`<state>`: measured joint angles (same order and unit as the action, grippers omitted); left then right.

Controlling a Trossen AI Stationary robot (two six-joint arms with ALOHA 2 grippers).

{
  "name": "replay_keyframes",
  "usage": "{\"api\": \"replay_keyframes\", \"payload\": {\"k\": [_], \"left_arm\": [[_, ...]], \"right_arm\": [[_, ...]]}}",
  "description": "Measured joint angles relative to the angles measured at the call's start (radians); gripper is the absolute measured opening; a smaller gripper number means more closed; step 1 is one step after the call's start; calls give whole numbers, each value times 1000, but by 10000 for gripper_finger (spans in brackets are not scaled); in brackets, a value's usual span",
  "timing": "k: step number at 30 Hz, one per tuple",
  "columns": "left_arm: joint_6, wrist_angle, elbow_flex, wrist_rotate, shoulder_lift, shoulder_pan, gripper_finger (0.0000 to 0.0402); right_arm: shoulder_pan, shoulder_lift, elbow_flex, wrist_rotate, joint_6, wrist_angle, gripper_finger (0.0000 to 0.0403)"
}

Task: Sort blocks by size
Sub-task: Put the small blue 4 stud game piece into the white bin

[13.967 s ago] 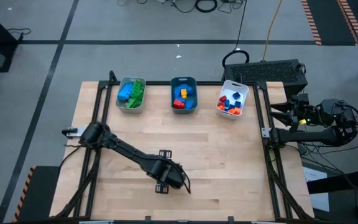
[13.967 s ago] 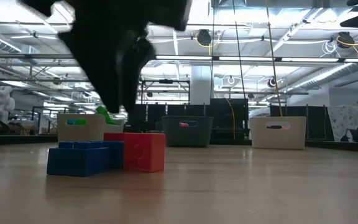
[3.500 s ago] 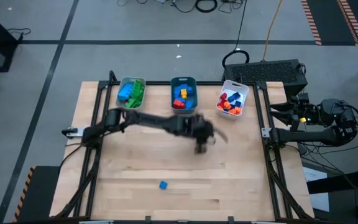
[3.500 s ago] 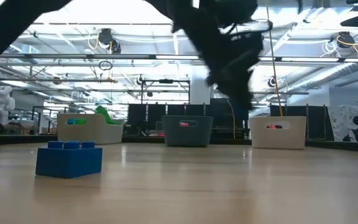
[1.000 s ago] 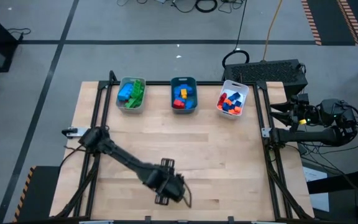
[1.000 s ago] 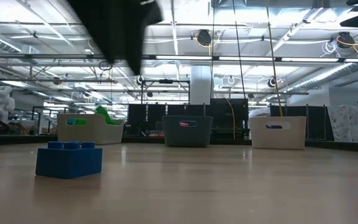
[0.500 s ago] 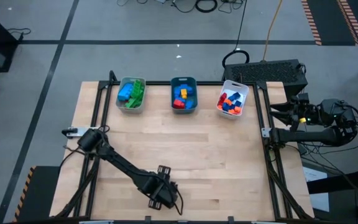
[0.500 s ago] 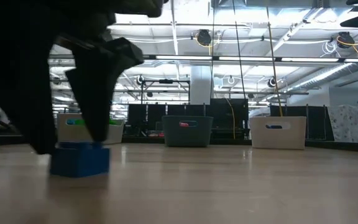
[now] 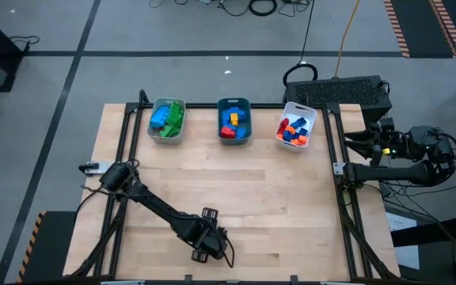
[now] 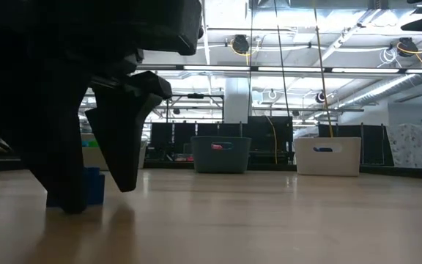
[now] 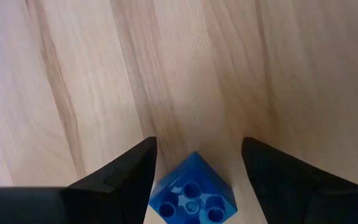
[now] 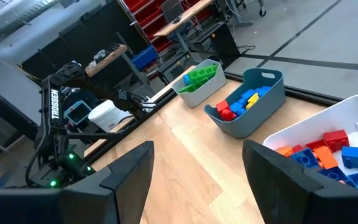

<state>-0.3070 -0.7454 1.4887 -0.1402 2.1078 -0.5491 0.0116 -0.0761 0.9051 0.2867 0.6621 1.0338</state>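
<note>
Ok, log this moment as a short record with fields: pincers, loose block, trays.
left pincer: open, down at the table's near edge, fingers on either side of the blue block, not closed on it
right pincer: open, parked off the table's right side
blue block: four studs, alone on the wooden table
grey tray: far left, green and blue blocks
teal tray: far middle, blue, yellow and red blocks
white tray: far right, red, orange and blue blocks
</note>
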Motion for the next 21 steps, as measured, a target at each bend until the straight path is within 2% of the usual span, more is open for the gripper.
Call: {"api": "replay_keyframes", "payload": {"k": [5, 12, 21], "left_arm": [[-20, 12, -6, 9, 0, 0, 241], [-315, -45, -7, -29, -7, -1, 242], [-547, -87, -6, -30, -8, -11, 242]], "right_arm": [[0, 0, 0, 0, 0, -6, 238], [0, 0, 0, 0, -44, -7, 238], [0, 0, 0, 0, -53, -13, 238]]}}
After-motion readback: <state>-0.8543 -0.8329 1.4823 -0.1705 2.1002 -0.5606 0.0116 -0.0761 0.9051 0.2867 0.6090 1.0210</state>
